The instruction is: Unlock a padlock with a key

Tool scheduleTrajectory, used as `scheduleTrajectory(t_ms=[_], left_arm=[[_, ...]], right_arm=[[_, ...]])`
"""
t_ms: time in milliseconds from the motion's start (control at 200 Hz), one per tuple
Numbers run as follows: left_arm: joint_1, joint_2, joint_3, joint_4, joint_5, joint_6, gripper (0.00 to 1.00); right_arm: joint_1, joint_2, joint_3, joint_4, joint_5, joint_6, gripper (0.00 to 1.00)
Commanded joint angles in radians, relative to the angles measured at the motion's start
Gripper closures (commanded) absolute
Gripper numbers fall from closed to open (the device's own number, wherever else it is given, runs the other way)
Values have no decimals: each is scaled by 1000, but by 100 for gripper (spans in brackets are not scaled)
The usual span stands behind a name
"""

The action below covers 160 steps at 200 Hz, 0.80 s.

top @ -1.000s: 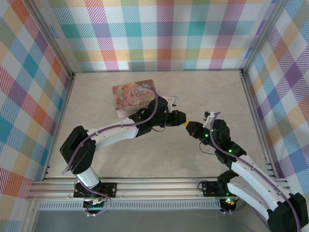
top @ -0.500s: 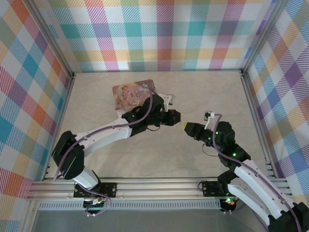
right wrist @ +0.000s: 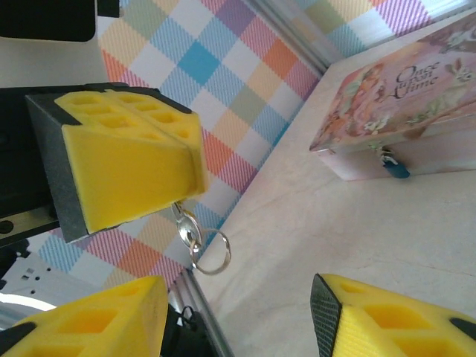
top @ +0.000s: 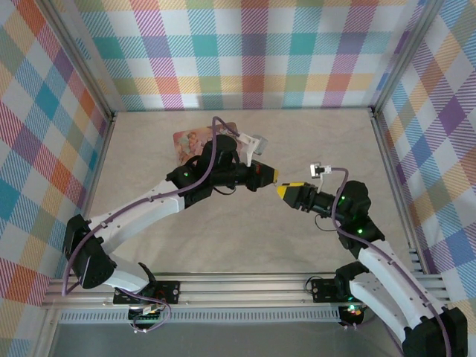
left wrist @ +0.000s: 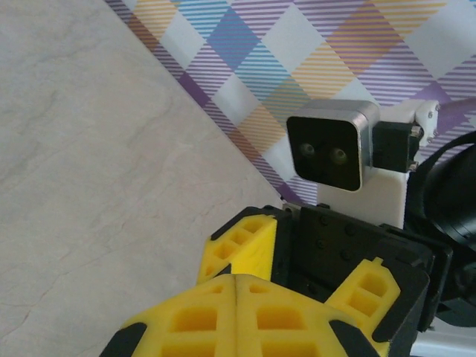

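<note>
Right wrist, keyring (right wrist: 192, 236) dangling, padlock (right wrist: 393, 166) on tin (right wrist: 401, 104)

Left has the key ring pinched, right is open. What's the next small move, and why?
Probably bring the right gripper in a little and close it on the key ring. Its jaws stand open, clear of the key ring hanging from the shut left gripper, so moving in and closing should let it take the key from the left.
</note>
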Motion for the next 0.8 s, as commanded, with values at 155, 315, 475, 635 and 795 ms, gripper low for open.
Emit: scheduleTrajectory(t_ms=[155, 315, 475, 635, 795], left_arm=[[9, -8, 21, 9, 58, 15, 100], [9, -2, 20, 9, 59, 14, 100], [9, -1, 18, 8, 58, 14, 100], [9, 0, 19, 6, 53, 15, 100], [10, 2, 17, 2, 43, 16, 100]], right_arm=[[13, 33, 44, 135, -60, 35, 50], [26, 64, 53, 148, -54, 40, 56], [35, 82, 60, 159, -50, 42, 66], [40, 85, 60, 158, -47, 44, 76], [42, 83, 57, 154, -45, 44, 90]])
